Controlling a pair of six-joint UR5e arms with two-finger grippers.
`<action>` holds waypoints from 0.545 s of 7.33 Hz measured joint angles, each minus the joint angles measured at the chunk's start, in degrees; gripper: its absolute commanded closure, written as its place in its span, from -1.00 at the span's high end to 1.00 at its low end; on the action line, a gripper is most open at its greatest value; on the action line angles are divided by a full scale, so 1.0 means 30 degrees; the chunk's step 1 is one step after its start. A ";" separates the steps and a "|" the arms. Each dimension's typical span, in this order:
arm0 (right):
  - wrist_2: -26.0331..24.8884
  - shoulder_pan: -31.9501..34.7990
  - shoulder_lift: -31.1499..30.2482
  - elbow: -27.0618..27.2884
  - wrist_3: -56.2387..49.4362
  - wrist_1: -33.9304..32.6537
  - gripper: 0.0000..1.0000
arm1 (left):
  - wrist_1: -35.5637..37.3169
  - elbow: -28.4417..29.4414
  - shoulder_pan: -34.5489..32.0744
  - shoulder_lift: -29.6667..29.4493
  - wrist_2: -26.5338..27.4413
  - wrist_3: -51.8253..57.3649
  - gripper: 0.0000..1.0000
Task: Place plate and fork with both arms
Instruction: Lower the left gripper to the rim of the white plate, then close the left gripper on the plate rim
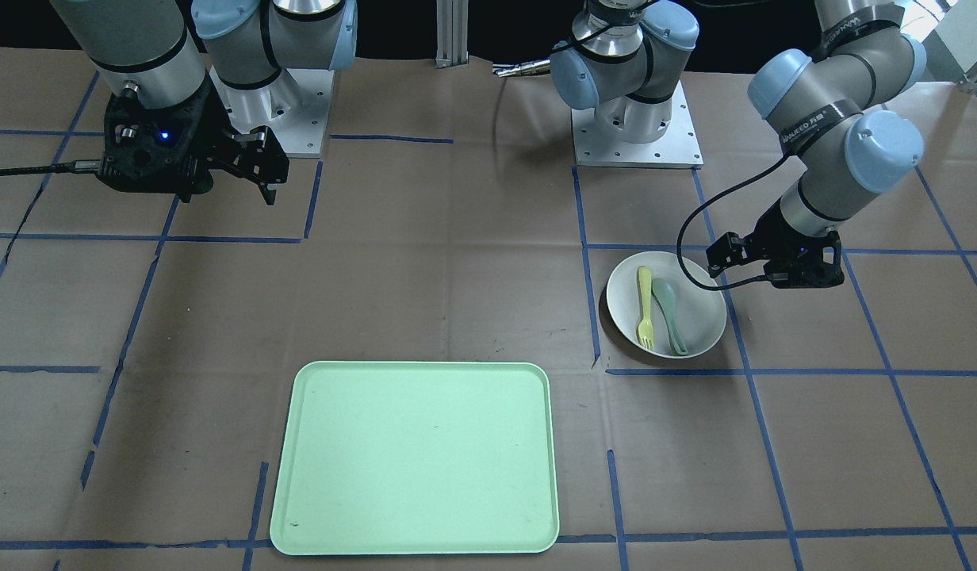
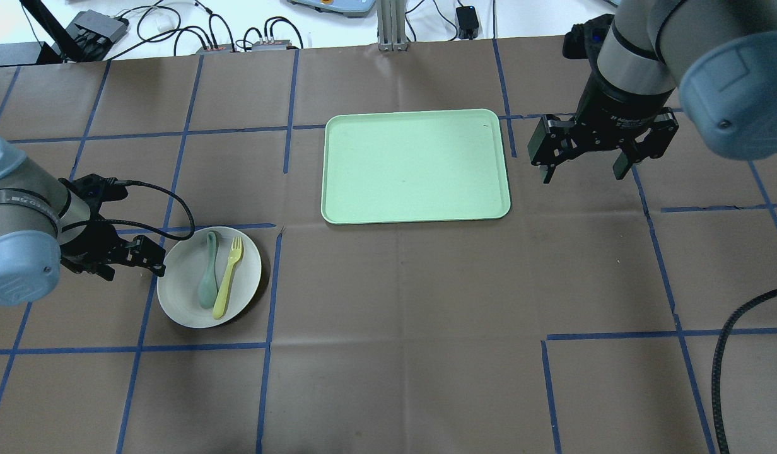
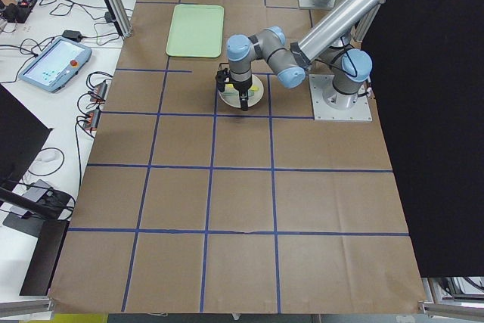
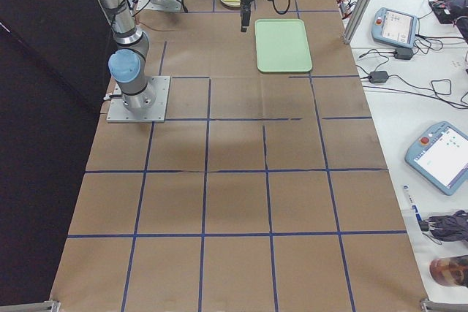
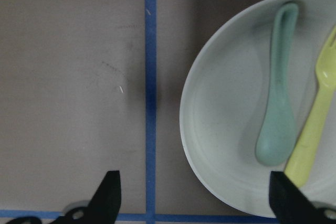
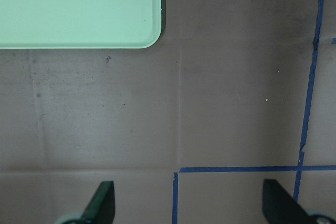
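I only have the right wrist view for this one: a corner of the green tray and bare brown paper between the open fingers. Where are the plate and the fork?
Observer: The plate sits apart from the tray, off toward the robot's left side, and the fork lies in it.
Reviewer: Is anything else in the plate?
Observer: Yes, a grey-green spoon lies alongside the fork, on the side nearer the left arm.
Reviewer: And what is the left gripper doing?
Observer: The left gripper is open and holds nothing. In its wrist view one finger is over the paper and the other over the plate, so the rim lies between them.
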 measured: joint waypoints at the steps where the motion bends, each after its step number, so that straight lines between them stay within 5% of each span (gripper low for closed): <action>1: 0.0001 0.0000 -0.0003 0.0005 0.0000 -0.0001 1.00 | 0.0366 0.0008 0.0055 -0.0730 -0.0001 -0.0022 0.87; 4: 0.0000 0.0001 -0.0007 0.0002 0.0000 0.0000 1.00 | 0.0568 -0.0014 0.0087 -0.1819 -0.0157 -0.0085 0.57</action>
